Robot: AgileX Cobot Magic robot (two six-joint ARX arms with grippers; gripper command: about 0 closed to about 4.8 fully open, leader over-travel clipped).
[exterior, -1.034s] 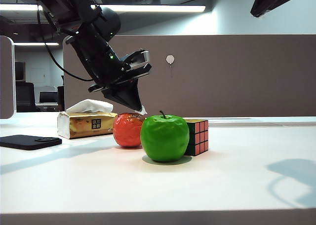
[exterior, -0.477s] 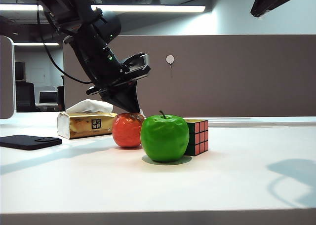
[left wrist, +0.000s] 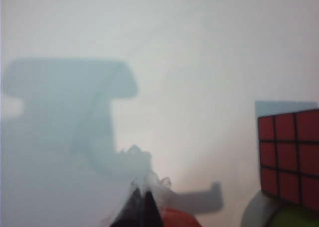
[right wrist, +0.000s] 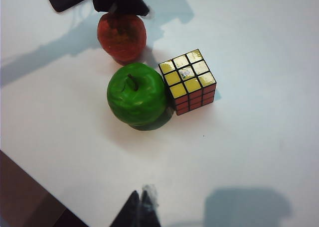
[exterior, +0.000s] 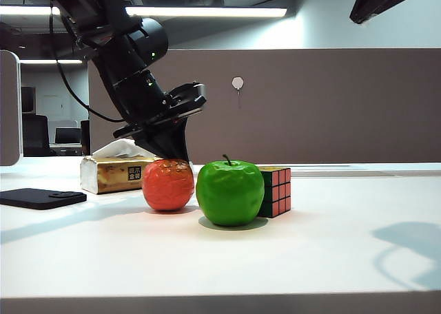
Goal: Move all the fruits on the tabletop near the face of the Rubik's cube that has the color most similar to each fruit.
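The green apple (exterior: 229, 192) (right wrist: 136, 93) rests on the white tabletop (exterior: 324, 252), touching the Rubik's cube (exterior: 275, 190) (right wrist: 188, 80) on its green side. The cube's red-pink face (left wrist: 289, 157) points right in the exterior view and its yellow face is on top. The orange-red fruit (exterior: 168, 184) (right wrist: 121, 35) sits to the left of the apple, slightly apart from it. My left gripper (exterior: 179, 154) (left wrist: 144, 189) is shut with nothing held, its tips against the far side of that fruit. My right gripper (right wrist: 142, 196) is shut and empty, high above the table.
A gold tissue pack (exterior: 117, 174) stands behind the orange-red fruit at the left. A flat black object (exterior: 41, 197) lies further left. A brown partition wall (exterior: 331, 107) closes the back of the table.
The left gripper has swung down and left, and the orange-red fruit has shifted left with it, away from the apple and cube. The apple and cube have not moved.
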